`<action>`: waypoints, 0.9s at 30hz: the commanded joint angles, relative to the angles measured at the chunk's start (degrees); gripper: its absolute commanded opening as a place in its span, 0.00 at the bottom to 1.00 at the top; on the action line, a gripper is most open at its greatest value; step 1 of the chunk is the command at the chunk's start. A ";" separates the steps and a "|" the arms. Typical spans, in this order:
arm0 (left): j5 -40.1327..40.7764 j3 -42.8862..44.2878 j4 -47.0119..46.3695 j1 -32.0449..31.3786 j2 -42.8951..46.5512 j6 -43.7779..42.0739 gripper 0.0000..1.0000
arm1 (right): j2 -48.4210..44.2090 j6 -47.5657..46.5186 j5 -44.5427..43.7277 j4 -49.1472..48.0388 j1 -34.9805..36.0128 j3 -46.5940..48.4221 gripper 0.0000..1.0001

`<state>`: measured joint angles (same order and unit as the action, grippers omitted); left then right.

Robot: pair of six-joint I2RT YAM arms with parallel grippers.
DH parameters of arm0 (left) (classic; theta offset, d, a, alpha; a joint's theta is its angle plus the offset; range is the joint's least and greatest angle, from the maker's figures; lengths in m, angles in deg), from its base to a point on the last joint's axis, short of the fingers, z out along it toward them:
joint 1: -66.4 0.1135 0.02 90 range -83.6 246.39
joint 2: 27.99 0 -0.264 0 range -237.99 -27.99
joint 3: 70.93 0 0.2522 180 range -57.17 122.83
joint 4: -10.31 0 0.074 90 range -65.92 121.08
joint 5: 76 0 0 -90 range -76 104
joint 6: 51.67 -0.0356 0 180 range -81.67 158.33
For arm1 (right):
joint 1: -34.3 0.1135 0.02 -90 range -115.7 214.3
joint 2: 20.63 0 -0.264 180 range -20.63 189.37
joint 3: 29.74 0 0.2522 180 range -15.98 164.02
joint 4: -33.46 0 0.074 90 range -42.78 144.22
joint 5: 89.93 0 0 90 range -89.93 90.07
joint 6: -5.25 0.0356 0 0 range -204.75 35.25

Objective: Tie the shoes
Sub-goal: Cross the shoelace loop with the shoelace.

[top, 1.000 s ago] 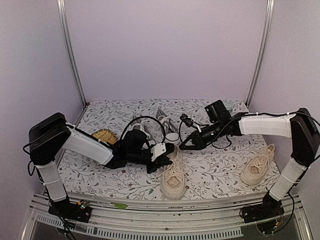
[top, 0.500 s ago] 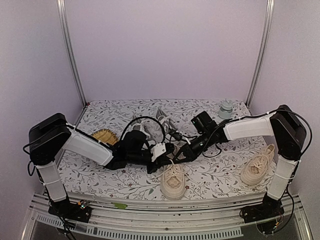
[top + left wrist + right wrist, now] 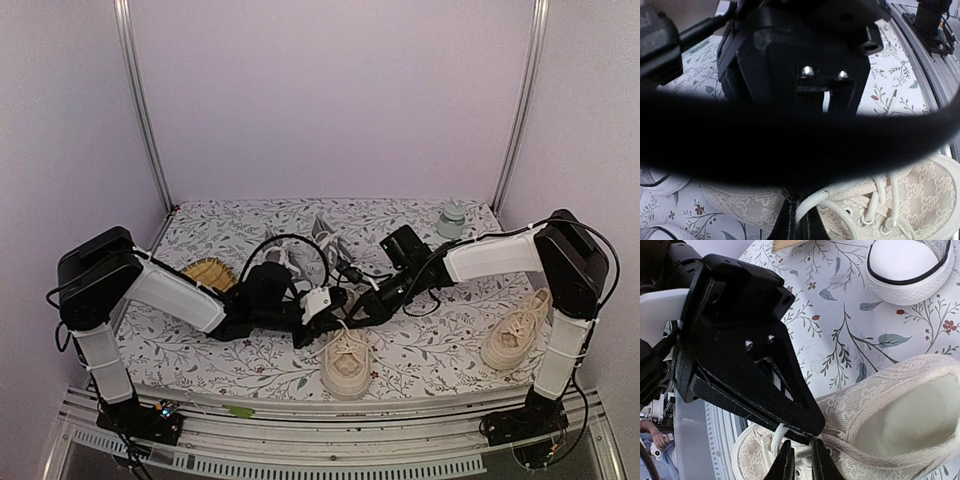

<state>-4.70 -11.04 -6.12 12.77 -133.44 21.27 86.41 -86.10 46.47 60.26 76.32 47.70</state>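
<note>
Containers: a small pale jar stands at the far right corner of the floral desk, contents not visible. A woven yellow item is partly hidden behind the left arm. At centre lies one cream shoe, toe toward the arm bases, with both grippers meeting over its laced far end. The left gripper is clenched on a white lace looping from its tips. The right gripper has its tips nearly together at the laces; whether they pinch one cannot be told. The second cream shoe lies well apart at right, and the grey pair behind the arms. One second earlier the right gripper stood farther right, clear of the shoe; the left arm is unchanged.
</note>
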 commanded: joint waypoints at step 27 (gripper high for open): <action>0.45 -2.04 -9.28 -0.27 0.30 1.96 0.00 | -2.12 -0.90 -8.35 -2.04 2.31 0.26 0.01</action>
<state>-3.49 -13.62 -9.53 12.79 -133.64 22.59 87.42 -86.16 42.12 59.43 77.91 47.90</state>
